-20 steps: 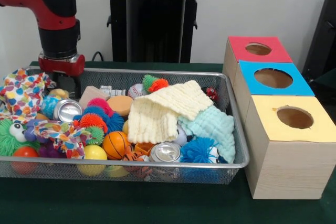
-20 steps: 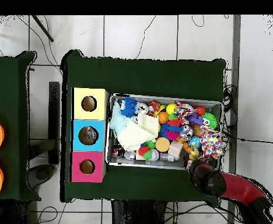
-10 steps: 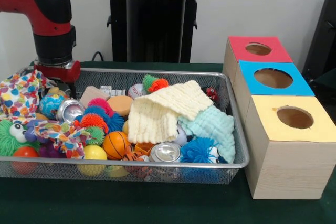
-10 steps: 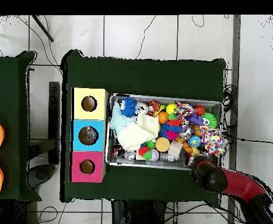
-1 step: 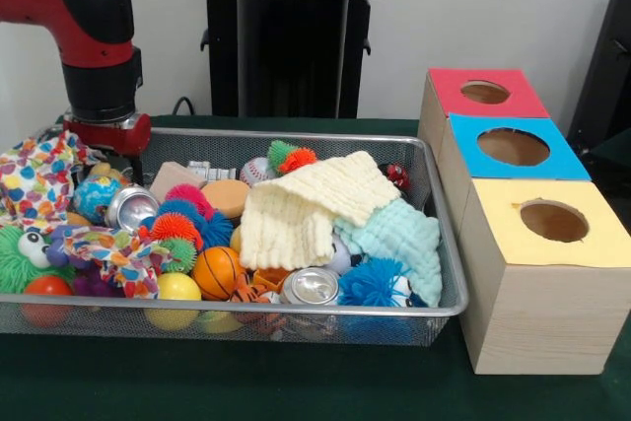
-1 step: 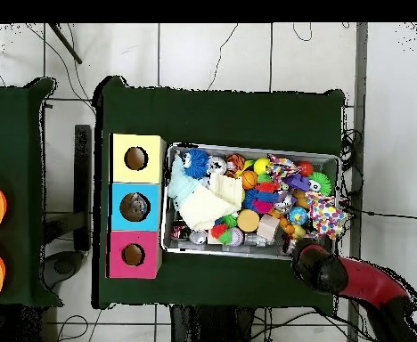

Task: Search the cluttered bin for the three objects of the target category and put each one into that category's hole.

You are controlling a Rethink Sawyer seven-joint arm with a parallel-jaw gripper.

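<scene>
1. The wire mesh bin (image 5: 449,283) sits on the green counter (image 5: 246,382). Bare cloth shows in front of it and on the far side in the overhead view.
2. Three wooden boxes stand just beside the bin's end, touching each other in a row: yellow-topped box (image 5: 552,273), blue-topped box (image 5: 513,150), red-topped box (image 5: 483,93), each with one round hole on top. The gap between bin and boxes is narrow.
3. The bin is packed full, with no free floor visible. A cream cloth (image 5: 306,206) and a mint cloth (image 5: 399,239) cover the middle and the box-side end, hiding whatever lies under them.
4. Visible items: two silver cans (image 5: 128,207) and (image 5: 311,286), an orange mini basketball (image 5: 217,270), a yellow ball (image 5: 177,288), a blue spiky ball (image 5: 375,283), a baseball (image 5: 256,171), a green fuzzy toy with eyes (image 5: 22,255). The target category cannot be told, so the three target objects cannot be singled out.
5. A colourful dotted cloth (image 5: 39,179) drapes over the bin's end away from the boxes, covering the rim there.
6. The red arm (image 5: 89,7) enters from the upper corner, wrist pointing straight down over that end's back corner.
7. The gripper (image 5: 110,150) is low inside the bin, below rim level, partly behind the dotted cloth. The jaws are wide apart.
8. Overhead, only the arm's black and red links (image 6: 323,272) show at the bin's corner, covering the gripper.
</scene>
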